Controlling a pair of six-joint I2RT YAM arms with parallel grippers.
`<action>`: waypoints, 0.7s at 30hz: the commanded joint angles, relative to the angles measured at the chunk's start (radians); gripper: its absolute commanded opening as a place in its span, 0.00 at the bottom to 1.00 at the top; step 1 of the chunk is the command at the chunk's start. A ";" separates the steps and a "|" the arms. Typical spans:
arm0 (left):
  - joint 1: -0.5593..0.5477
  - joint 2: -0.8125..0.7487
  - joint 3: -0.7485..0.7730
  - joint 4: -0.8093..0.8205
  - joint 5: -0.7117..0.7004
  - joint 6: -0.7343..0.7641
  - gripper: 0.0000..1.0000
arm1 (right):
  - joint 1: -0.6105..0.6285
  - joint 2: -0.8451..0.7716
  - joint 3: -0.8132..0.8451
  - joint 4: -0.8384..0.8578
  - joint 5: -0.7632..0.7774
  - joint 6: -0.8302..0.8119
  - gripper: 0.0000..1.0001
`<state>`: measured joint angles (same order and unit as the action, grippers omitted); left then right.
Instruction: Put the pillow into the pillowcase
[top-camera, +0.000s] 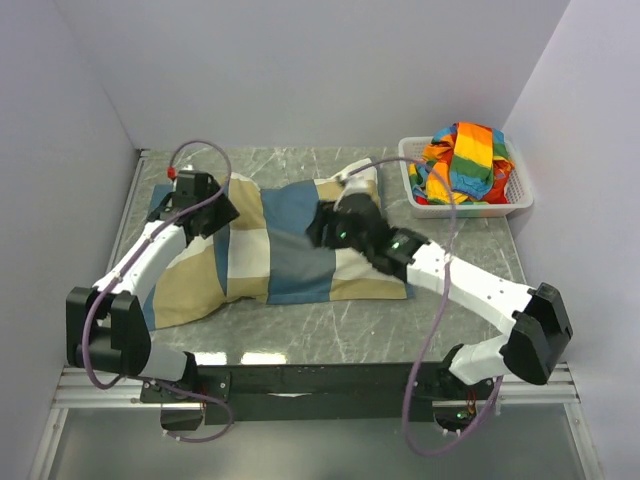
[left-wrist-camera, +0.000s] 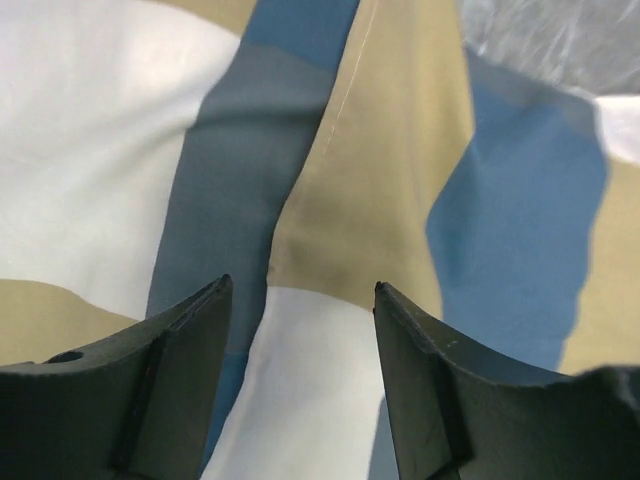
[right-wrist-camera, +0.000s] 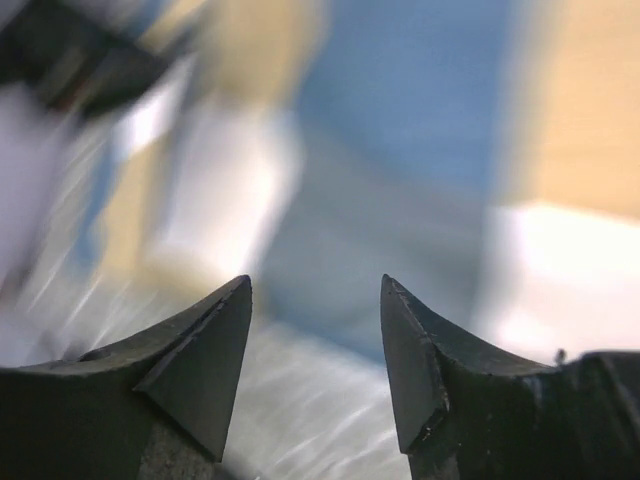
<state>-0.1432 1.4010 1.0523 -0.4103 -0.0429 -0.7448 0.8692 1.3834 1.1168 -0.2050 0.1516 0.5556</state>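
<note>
Pillowcase across the middle of the desk, pillow mostly inside.
A cream corner of the pillowcase shows near the desk's far edge. The left end effector and right end effector hang over the fabric, jaws spread, gripping nothing.

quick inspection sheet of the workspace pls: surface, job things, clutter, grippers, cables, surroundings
surface: grey marbled table
job's things: pillowcase lies across the table and looks plump; pillow not seen apart, likely inside
clutter: white basket at the far right, striped cloth in it
grippers: left gripper open over the case's left end; right gripper open over its middle, view blurred
cables: purple cables loop from both arms
surroundings: plain white walls on three sides
</note>
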 joint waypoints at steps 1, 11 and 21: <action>-0.032 0.052 0.041 -0.056 -0.118 0.041 0.62 | -0.201 -0.021 -0.026 -0.096 0.044 -0.025 0.64; -0.045 0.135 0.060 0.001 -0.022 0.084 0.47 | -0.466 0.072 -0.057 -0.025 -0.040 -0.023 0.74; -0.038 0.082 0.144 -0.065 -0.049 0.153 0.01 | -0.524 0.204 -0.058 0.016 -0.087 -0.025 0.80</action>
<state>-0.1795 1.5280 1.0985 -0.4610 -0.0849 -0.6395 0.3492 1.5684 1.0592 -0.2306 0.0814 0.5407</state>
